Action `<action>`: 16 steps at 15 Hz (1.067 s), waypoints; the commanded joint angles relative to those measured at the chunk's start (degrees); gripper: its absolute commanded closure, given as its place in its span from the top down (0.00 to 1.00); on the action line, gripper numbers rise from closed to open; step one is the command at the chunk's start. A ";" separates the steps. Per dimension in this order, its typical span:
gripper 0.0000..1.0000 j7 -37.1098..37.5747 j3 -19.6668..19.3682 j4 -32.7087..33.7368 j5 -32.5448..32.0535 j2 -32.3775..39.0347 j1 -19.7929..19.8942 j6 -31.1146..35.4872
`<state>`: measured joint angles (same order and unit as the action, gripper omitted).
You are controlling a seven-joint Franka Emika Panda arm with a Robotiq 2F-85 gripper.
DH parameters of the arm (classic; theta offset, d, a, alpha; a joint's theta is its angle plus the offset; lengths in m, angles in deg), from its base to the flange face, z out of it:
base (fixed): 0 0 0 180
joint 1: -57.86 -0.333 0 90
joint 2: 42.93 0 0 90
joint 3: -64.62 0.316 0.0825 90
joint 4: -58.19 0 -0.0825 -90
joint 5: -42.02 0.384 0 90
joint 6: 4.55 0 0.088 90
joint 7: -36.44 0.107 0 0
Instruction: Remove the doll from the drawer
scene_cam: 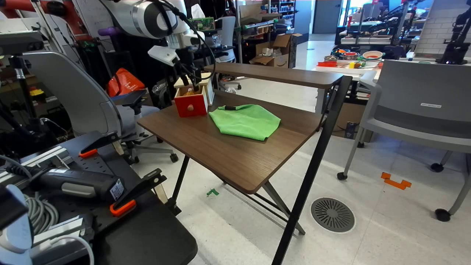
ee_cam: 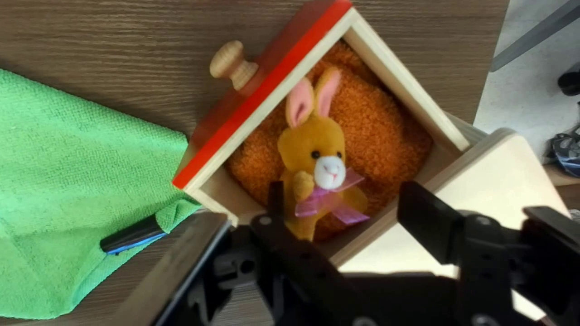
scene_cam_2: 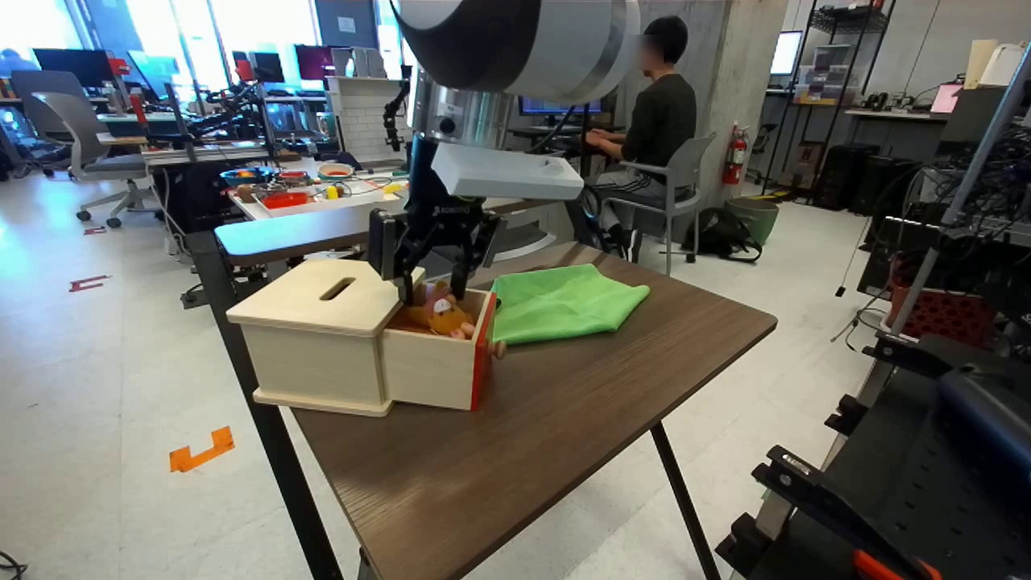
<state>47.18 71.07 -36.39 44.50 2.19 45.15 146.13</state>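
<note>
The doll [ee_cam: 310,142], a small orange-brown plush rabbit with pink ears and a purple ribbon, lies in the pulled-out drawer [ee_cam: 267,93]. It also shows in both exterior views [scene_cam: 189,92] [scene_cam_2: 448,318]. The drawer has a red front with a wooden knob and pale wood sides [scene_cam_2: 431,370]; fuzzy orange material [ee_cam: 380,136] lies under the doll. My gripper [ee_cam: 340,192] is open, with its fingertips at the drawer's opening [scene_cam_2: 432,294]. One finger is beside the doll's body, the other near the box's edge. The doll's lower part is partly hidden by a finger.
The pale wooden box [scene_cam_2: 314,354] with a slotted lid stands directly behind the drawer. A green cloth [scene_cam: 246,121] lies on the brown table [scene_cam: 235,158] near the drawer front. A raised shelf [scene_cam: 272,73] runs along one table edge.
</note>
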 commanded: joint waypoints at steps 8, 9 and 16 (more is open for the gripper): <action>0.00 -1.39 0.18 1.16 1.86 2.36 3.22 -1.91; 0.02 -1.33 0.12 1.04 1.92 2.07 3.26 -1.95; 0.02 -1.60 0.49 -2.04 2.31 -3.21 3.21 -2.45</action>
<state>47.08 71.08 -36.37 45.82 2.69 47.67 145.55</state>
